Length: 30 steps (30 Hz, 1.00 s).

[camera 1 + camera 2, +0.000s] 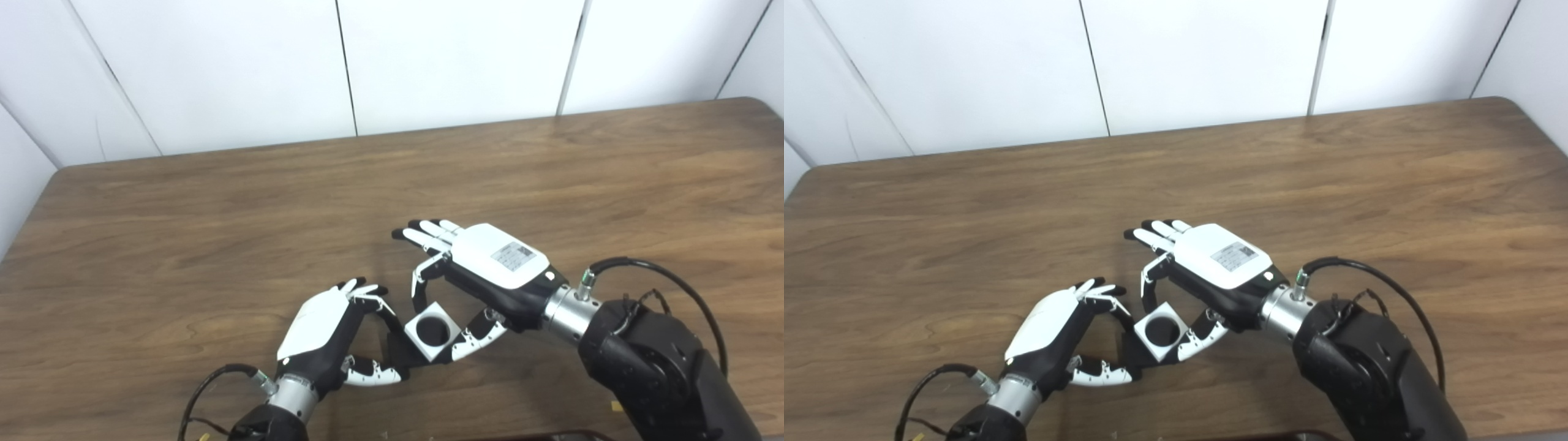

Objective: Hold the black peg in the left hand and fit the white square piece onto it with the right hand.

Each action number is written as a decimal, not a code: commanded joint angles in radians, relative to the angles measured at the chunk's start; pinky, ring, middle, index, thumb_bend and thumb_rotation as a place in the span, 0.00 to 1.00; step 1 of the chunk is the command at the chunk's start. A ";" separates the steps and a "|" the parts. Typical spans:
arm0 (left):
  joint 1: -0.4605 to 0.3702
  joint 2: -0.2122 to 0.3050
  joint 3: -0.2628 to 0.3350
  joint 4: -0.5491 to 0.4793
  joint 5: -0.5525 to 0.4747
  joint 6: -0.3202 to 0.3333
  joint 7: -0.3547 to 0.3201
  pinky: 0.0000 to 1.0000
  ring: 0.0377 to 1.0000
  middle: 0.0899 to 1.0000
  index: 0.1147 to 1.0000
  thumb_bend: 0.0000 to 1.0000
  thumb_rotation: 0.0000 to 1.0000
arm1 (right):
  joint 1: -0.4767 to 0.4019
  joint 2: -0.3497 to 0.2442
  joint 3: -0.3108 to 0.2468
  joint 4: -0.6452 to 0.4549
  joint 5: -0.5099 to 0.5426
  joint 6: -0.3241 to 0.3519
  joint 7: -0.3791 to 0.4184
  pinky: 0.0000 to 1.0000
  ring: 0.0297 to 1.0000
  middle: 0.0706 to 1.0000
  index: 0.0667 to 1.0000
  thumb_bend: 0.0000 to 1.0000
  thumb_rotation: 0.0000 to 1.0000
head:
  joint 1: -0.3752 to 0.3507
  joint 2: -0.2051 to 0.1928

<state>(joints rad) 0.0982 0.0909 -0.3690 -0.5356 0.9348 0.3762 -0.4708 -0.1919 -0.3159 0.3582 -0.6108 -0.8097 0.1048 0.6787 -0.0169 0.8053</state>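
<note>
Nearest the lower edge, two dark forearms rise from the bottom of the view, each trailing a looped black cable [674, 275] by its metal wrist. The left hand [324, 331] has a white back and black-and-white fingers [367, 372]; these curl inward around the black peg [398, 352], a dark block gripped between the thumb below and the upper fingers above. Only part of the peg shows, since the white piece covers its far end.

Just right of it sits the white square piece [432, 331], a small white block with a round dark hole in its upper face. It is pressed up against the black peg, raised above the table and tilted so that one corner points down. The right hand [490, 269] pinches it: the thumb [478, 340] bears on the lower right side and one bent finger [422, 285] comes down on the upper left corner, while the other fingers stretch out flat and apart toward the far left, touching nothing.

On the white back of the right hand is a small grey label [1236, 256] with dark print, too blurred to read. No brand or other writing can be made out anywhere.

Beyond the hands the brown wood-grain table [551, 171] runs back to a rounded far edge. Behind it stands a white panelled wall [459, 61] crossed by thin dark seams.
</note>
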 commanded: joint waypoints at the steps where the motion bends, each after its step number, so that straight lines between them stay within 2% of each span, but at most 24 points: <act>1: -0.013 -0.011 0.006 -0.037 -0.001 -0.018 0.025 1.00 0.98 0.87 0.43 0.50 0.07 | -0.021 0.001 -0.016 -0.002 -0.002 -0.012 -0.017 1.00 1.00 0.97 0.46 0.52 0.15 | -0.001 0.001; 18: -0.019 -0.013 0.016 -0.053 -0.007 -0.003 0.003 1.00 0.99 0.88 0.43 0.50 0.06 | -0.006 -0.005 -0.012 0.009 -0.001 -0.020 -0.020 1.00 1.00 0.96 0.46 0.52 0.15 | -0.007 0.032; 30: -0.018 -0.014 0.018 -0.064 -0.003 0.001 -0.006 1.00 0.99 0.88 0.43 0.50 0.06 | 0.008 0.002 -0.011 0.022 -0.007 -0.028 -0.036 1.00 1.00 0.96 0.46 0.52 0.15 | -0.005 0.034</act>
<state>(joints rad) 0.0977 0.0898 -0.3602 -0.5659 0.9264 0.3806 -0.4905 -0.1633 -0.3174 0.3579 -0.5848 -0.8139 0.1018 0.6719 -0.0215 0.8376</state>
